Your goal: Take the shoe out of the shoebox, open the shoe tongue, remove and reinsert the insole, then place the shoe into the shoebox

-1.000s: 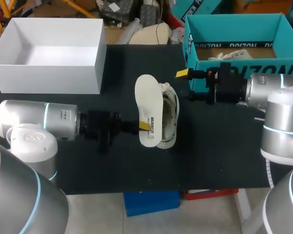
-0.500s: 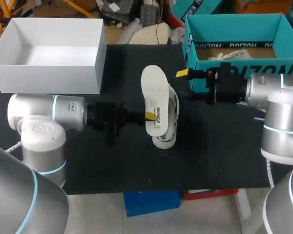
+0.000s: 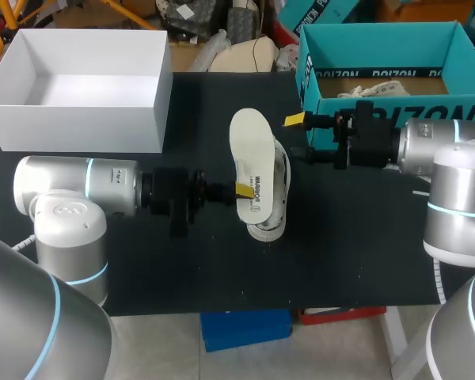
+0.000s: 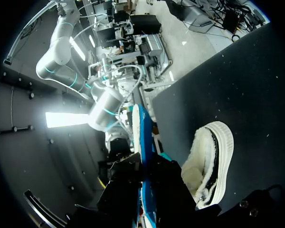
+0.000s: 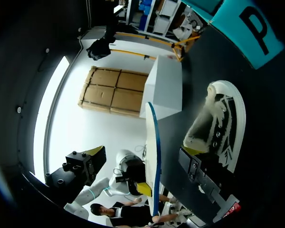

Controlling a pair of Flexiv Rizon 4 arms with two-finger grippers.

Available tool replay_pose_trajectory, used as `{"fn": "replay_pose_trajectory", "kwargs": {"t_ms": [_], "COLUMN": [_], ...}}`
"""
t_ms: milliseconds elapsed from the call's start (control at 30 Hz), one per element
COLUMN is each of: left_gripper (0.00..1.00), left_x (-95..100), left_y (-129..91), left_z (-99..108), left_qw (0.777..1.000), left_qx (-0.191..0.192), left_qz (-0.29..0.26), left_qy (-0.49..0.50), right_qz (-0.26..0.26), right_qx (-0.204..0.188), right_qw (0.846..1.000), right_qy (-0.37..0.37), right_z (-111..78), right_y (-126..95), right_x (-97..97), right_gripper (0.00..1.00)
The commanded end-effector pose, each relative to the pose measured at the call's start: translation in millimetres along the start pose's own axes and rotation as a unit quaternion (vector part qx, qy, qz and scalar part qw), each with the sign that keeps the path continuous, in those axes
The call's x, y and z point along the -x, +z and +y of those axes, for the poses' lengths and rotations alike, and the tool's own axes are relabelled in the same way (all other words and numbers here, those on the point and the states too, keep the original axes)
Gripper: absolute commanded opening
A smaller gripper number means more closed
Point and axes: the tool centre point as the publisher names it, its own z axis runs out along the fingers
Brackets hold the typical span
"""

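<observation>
- The shoe stands on its sole mid-table, near the shoebox and unheld (the right gripper hangs spread and empty), so a push may skid it away
- The insole, pinched edgewise by the left gripper, could buckle or slip
- A second ago the insole hung over the shoe; now it is still over it

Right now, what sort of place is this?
Probably a robotics lab workbench: a silver left arm and right arm flank a black-matted table holding a teal cardboard shoebox, an open white box and a white canvas sneaker.
</observation>
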Motion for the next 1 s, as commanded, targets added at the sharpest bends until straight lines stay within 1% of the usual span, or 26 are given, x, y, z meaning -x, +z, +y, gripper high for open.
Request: {"fn": "replay_pose_trajectory", "kwargs": {"t_ms": [33,100,133,167,200,267,300,367,433,467,500,567,600,633,667,700,767,800,833,1000], "left_gripper": [0.00,0.00,0.00,0.00,0.00,0.00,0.00,0.00,0.00,0.00,0.00,0.00,0.00,0.00,0.00,0.00,0.00,0.00,0.00,0.00], "left_x": [0.2,0.2,0.2,0.2,0.2,0.2,0.2,0.2,0.2,0.2,0.2,0.2,0.2,0.2,0.2,0.2,0.2,0.2,0.2,0.2], "left_y": [0.0,0.0,0.0,0.0,0.0,0.0,0.0,0.0,0.0,0.0,0.0,0.0,0.0,0.0,0.0,0.0,0.0,0.0,0.0,0.0], "left_z": [-1.4,-1.4,-1.4,-1.4,-1.4,-1.4,-1.4,-1.4,-1.4,-1.4,-1.4,-1.4,-1.4,-1.4,-1.4,-1.4,-1.4,-1.4,-1.4,-1.4], "left_qw": [1.000,1.000,1.000,1.000,1.000,1.000,1.000,1.000,1.000,1.000,1.000,1.000,1.000,1.000,1.000,1.000,1.000,1.000,1.000,1.000], "left_qx": [0.001,0.001,0.001,0.001,0.001,0.001,0.001,0.001,0.001,0.001,0.001,0.001,0.001,0.001,0.001,0.001,0.001,0.001,0.001,0.001], "left_qz": [0.001,0.001,0.001,0.001,0.001,0.001,0.001,0.001,0.001,0.001,0.001,0.001,0.001,0.001,0.001,0.001,0.001,0.001,0.001,0.001], "left_qy": [0.001,0.001,0.001,0.001,0.001,0.001,0.001,0.001,0.001,0.001,0.001,0.001,0.001,0.001,0.001,0.001,0.001,0.001,0.001,0.001], "right_qz": [0.010,0.014,0.007,0.008,0.011,0.003,0.003,0.008,0.007,0.007,0.007,0.007,0.006,0.005,0.004,0.004,0.005,0.005,0.006,0.005], "right_qx": [-0.024,-0.038,-0.043,-0.050,-0.057,-0.067,-0.071,-0.074,-0.079,-0.080,-0.080,-0.080,-0.080,-0.082,-0.082,-0.083,-0.084,-0.084,-0.085,-0.096], "right_qw": [1.000,0.999,0.999,0.999,0.998,0.998,0.997,0.997,0.997,0.997,0.997,0.997,0.997,0.997,0.997,0.997,0.996,0.996,0.996,0.995], "right_qy": [-0.008,-0.014,-0.012,-0.012,-0.011,-0.007,-0.005,0.001,0.004,0.005,0.005,0.007,0.007,0.007,0.007,0.007,0.008,0.008,0.009,0.012], "right_z": [5.5,6.7,6.5,5.7,4.7,2.8,1.6,-0.9,-3.9,-5.4,-6.4,-8.3,-9.2,-10.2,-11.4,-12.4,-14.0,-14.8,-15.6,-18.6], "right_y": [-5.1,-4.9,-4.0,-2.9,-1.0,3.7,6.7,13.2,18.6,21.0,22.8,26.6,28.8,31.2,33.9,36.2,40.0,42.1,44.6,56.1], "right_x": [4.4,4.7,5.7,7.0,7.5,8.6,8.9,8.2,9.0,9.5,10.0,10.4,10.4,10.5,10.4,10.3,11.2,11.3,11.3,14.9], "right_gripper": [1.00,1.00,0.86,0.87,1.00,0.98,0.87,0.98,1.00,0.97,0.92,0.84,0.76,0.65,0.56,0.53,0.58,0.50,0.48,0.49]}}
